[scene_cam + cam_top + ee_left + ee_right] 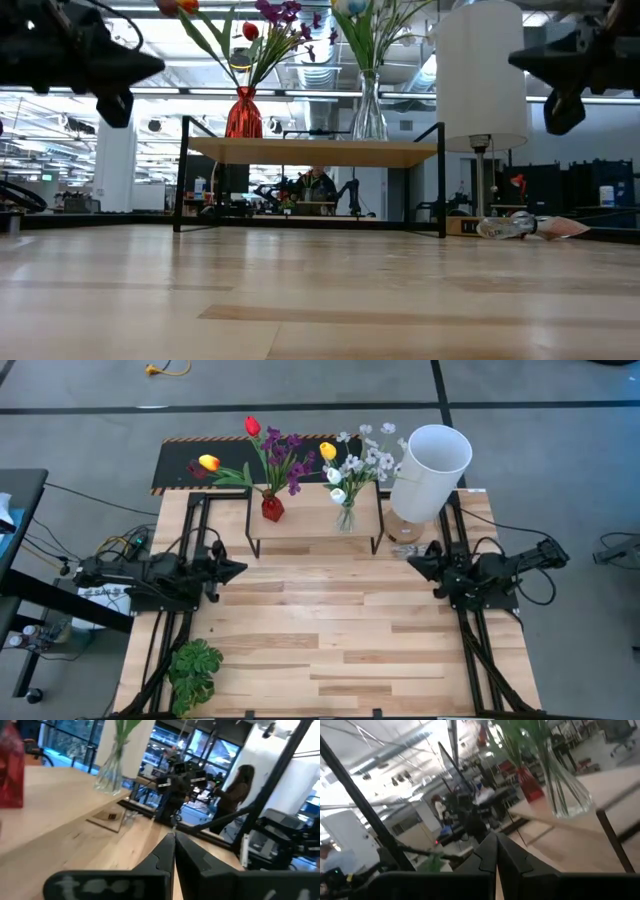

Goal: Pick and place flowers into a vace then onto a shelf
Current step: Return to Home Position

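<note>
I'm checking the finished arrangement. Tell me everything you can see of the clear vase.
The clear vase looks like glass, with a narrow neck and a wider base. It stands upright on the shelf, toward the right arm's side, apart from the red vase. Green stems fill it, carrying a yellow tulip, white tulips and small white blossoms. Only the shelf and the stems touch it.

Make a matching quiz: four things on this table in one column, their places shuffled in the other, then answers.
1. small red vase
2. clear glass vase
3. tall white cylinder
4. green leafy plant

A. table, left corner far from the light wooden shelf
B. shelf, left end
C. beside the shelf's right end
D. shelf, right end

Pairs: 1-B, 2-D, 3-C, 4-A
</note>
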